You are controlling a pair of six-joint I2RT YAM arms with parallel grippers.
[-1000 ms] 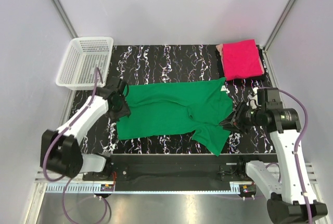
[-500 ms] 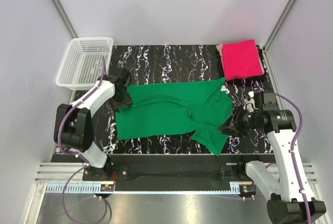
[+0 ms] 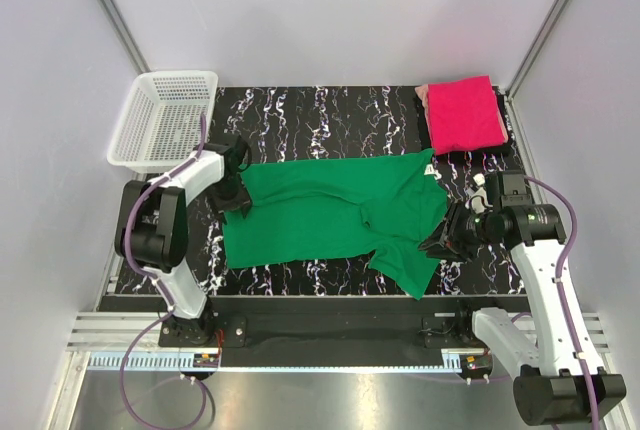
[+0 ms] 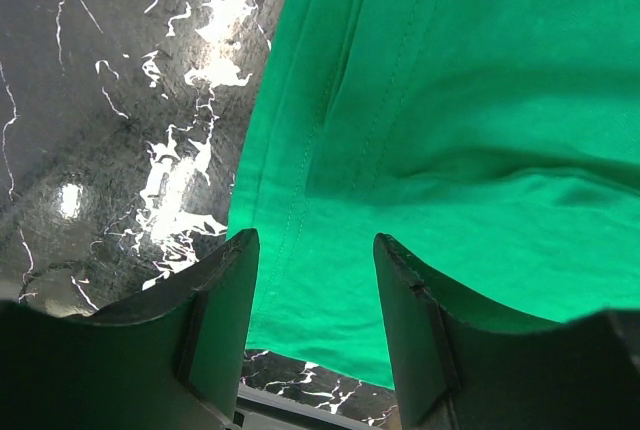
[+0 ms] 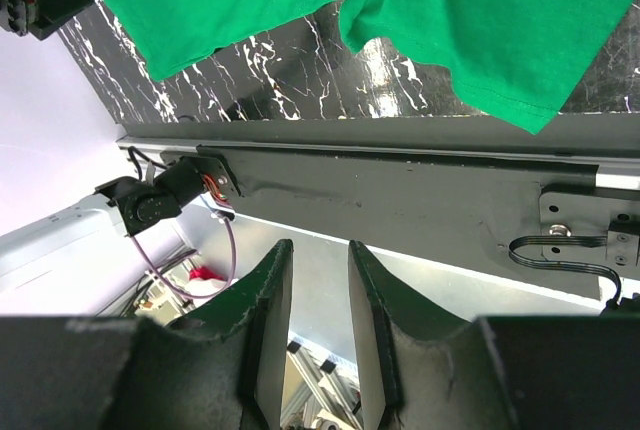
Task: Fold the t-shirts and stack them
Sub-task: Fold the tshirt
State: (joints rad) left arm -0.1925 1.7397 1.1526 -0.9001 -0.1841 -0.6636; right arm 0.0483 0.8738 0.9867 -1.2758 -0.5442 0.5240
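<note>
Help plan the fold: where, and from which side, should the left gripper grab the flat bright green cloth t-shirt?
Probably the stitched hem, from the tabletop side: the bright green cloth t-shirt lies flat, and that edge sits under the open left gripper.

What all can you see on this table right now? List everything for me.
green t-shirt: one, bright green, laid out across the middle of the table
pink t-shirt: one, hot pink, folded, far right corner
mesh basket: one, white, empty, far left corner
table: one, black with white marbling
left gripper: one, black fingers, open over the green t-shirt's left edge
right gripper: one, black fingers, slightly open, empty, beside the green t-shirt's right end
</note>
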